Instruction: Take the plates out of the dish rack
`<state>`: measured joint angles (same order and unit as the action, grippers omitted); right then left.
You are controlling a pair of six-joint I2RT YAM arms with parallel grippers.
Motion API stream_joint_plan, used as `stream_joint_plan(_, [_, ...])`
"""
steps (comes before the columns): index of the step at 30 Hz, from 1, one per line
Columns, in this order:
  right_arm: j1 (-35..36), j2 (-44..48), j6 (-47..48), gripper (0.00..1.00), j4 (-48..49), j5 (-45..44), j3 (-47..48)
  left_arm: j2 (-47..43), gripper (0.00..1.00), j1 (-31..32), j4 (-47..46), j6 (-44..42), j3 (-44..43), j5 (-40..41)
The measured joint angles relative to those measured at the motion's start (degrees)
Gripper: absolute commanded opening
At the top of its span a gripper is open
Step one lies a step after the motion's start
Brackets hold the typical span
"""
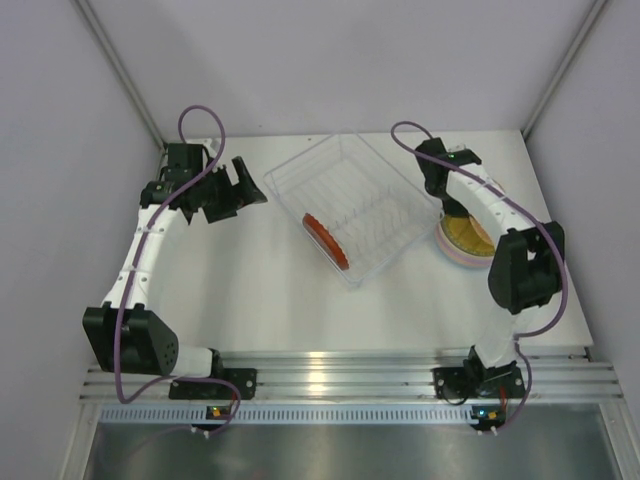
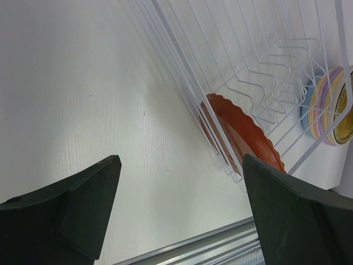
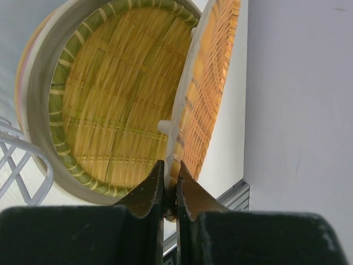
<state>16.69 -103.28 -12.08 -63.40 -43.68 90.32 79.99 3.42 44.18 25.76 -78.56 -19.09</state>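
Note:
The dish rack point(image 1: 366, 276) stands mid-table, an open frame of white wire. One red plate point(image 1: 326, 240) stands on edge in its near-left end and also shows in the left wrist view point(image 2: 242, 132). My left gripper point(image 1: 245, 190) is open and empty left of the rack, its fingers wide apart point(image 2: 182, 161) over bare table. My right gripper point(image 3: 171, 168) is shut on the rim of an orange woven-pattern plate point(image 3: 212, 83), holding it on edge just above a stack of plates point(image 1: 462, 242). The top plate of the stack is mustard with a green rim point(image 3: 116, 99).
The stack sits right of the rack near the table's right edge and shows in the left wrist view point(image 2: 325, 105). Grey walls close in the table on the left, back and right. An aluminium rail point(image 1: 340, 375) runs along the near edge. A rack corner point(image 3: 16, 149) lies left of the stack.

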Motion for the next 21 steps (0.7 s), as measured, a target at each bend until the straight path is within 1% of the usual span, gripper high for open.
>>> stream_joint_plan(1, [0.0,-0.2,0.0,0.00,0.0,-0.2,0.0,0.0,0.97,0.0,0.0,0.0,0.0,0.0])
stream_joint_plan(3, [0.0,-0.3,0.0,0.06,0.0,-0.1,0.0,0.0,0.97,0.0,0.0,0.0,0.0,0.0])
stream_joint_plan(4, [0.0,-0.3,0.0,0.13,0.0,0.1,0.0,0.0,0.97,0.0,0.0,0.0,0.0,0.0])
stream_joint_plan(5, [0.0,-0.2,0.0,0.23,0.0,0.4,0.0,0.0,0.97,0.0,0.0,0.0,0.0,0.0])
stream_joint_plan(7, [0.0,-0.1,0.0,0.35,-0.1,2.2,0.1,0.0,0.97,0.0,0.0,0.0,0.0,0.0])
stream_joint_plan(8, [0.0,0.0,0.0,0.45,-0.1,3.7,0.2,0.0,0.97,0.0,0.0,0.0,0.0,0.0])
stream_joint_plan(9, [0.1,0.2,0.0,0.48,-0.3,5.2,0.6,0.0,0.97,0.0,0.0,0.0,0.0,-0.1])
stream_joint_plan(10, [0.1,0.5,0.2,0.54,-0.3,6.6,1.1,0.0,0.97,0.0,0.0,0.0,0.0,-0.1])
stream_joint_plan(17, [1.8,4.4,0.4,0.63,-1.6,15.0,9.4,0.0,0.97,0.0,0.0,0.0,0.0,-0.2])
stream_joint_plan(21, [3.9,8.4,1.0,0.65,0.4,27.5,11.9,0.0,0.97,0.0,0.0,0.0,0.0,-0.4])
